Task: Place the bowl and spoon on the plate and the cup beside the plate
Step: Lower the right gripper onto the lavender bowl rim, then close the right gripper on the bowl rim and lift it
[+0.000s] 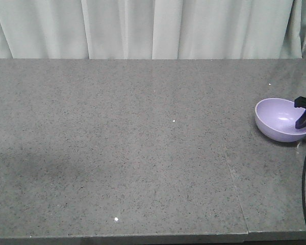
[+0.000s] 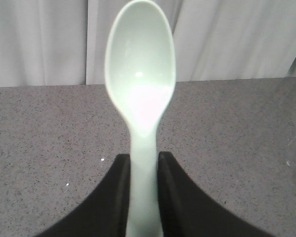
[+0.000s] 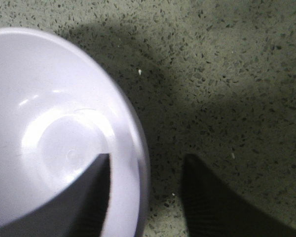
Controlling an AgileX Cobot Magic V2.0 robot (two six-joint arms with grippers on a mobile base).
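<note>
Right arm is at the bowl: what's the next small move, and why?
Probably close the right gripper on the bowl. Its jaws straddle the rim, one finger inside and the other outside with a gap showing, so nothing seems gripped yet.

The bowl (image 1: 280,118) sits at the table's (image 1: 117,153) right side. The right gripper (image 3: 147,160) straddles its rim, one finger inside, one outside. The spoon (image 2: 140,74) stands between the left gripper's (image 2: 144,158) fingers, head toward the curtain (image 1: 143,28).

The bowl (image 1: 280,118) is plain lavender, the spoon (image 2: 140,74) pale mint-green (white glare on its head), the table (image 1: 117,143) grey with dark speckles, the curtain (image 1: 143,28) off-white.
</note>
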